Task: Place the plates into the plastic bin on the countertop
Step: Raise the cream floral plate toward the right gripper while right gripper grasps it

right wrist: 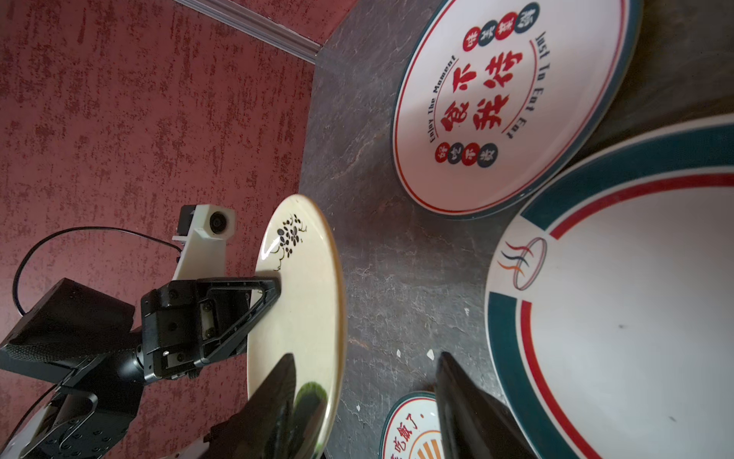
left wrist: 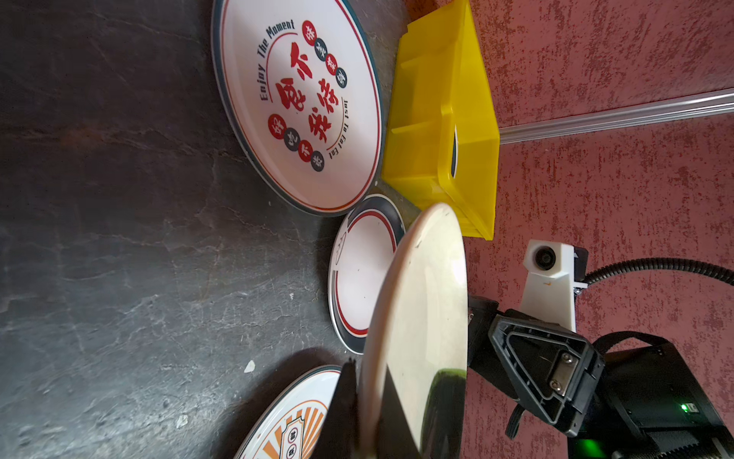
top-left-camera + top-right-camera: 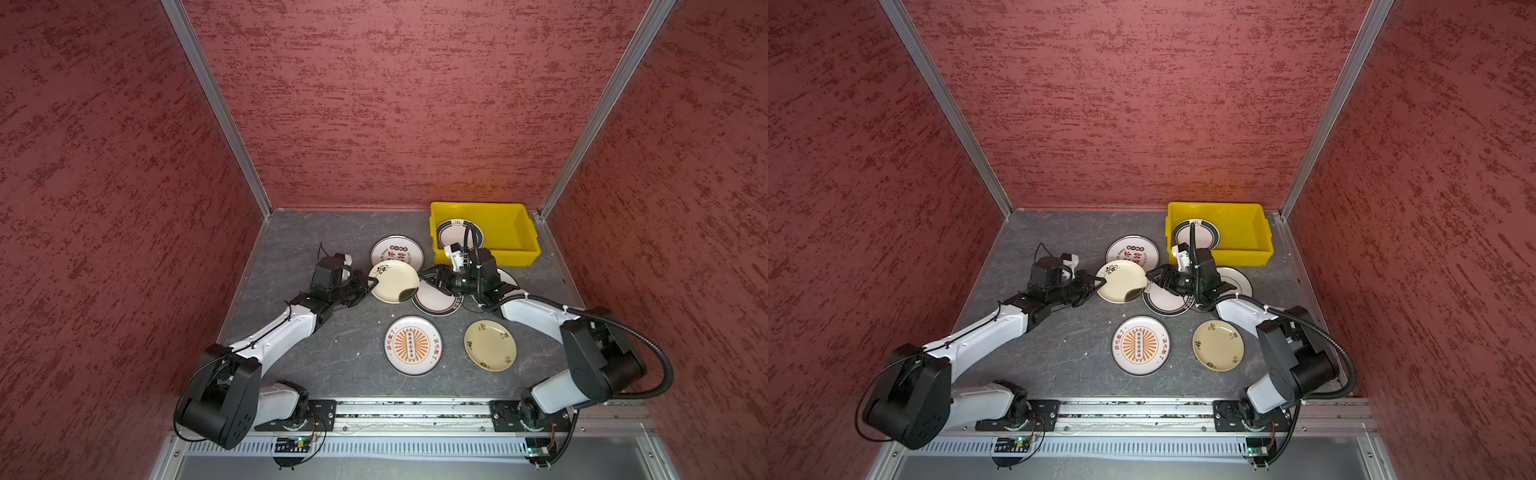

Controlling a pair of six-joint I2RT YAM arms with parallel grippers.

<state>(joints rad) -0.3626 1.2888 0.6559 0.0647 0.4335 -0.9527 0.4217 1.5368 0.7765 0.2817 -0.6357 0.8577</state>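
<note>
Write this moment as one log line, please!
left gripper: shut on cream plate, in air | right gripper: open, jaws around its far rim | yellow bin: holds green-rimmed plate

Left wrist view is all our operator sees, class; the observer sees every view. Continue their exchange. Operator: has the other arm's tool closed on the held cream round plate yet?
Observer: Not yet. In the right wrist view the right tool straddles the rim of the cream round plate, fingers apart, a gap showing.
Operator: Does that plate carry a print?
Observer: Yes, a black grape-like cluster near where the left tool pinches it.
Operator: Any plate I cannot see?
Observer: A second cream round plate lies apart on the dark grey stone-look countertop, beside the right arm.
</note>
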